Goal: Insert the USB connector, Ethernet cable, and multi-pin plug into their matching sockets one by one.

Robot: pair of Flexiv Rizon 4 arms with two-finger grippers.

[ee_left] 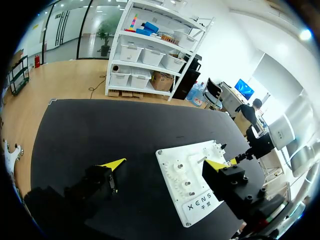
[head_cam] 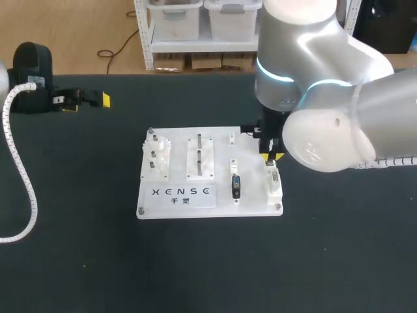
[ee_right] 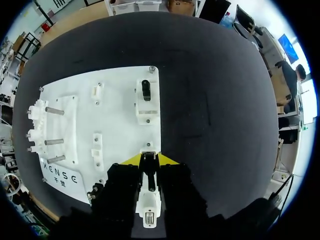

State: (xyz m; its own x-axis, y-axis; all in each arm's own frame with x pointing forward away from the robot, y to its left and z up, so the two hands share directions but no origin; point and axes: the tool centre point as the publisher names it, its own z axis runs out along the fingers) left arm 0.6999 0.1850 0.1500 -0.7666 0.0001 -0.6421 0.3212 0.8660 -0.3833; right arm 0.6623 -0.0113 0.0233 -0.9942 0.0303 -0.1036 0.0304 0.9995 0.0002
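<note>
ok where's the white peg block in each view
head view: peg block at the board's left end, above the printed label.
left wrist view: on the board, beside the label; peg block.
right wrist view: board's far edge from the right gripper, beside the label; peg block.
shared landmark: the printed label.

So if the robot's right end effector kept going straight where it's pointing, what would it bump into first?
Most likely the white board, near its edge by a small screw. The right end effector points down at that spot, though how high it hangs above is hard to tell.
</note>
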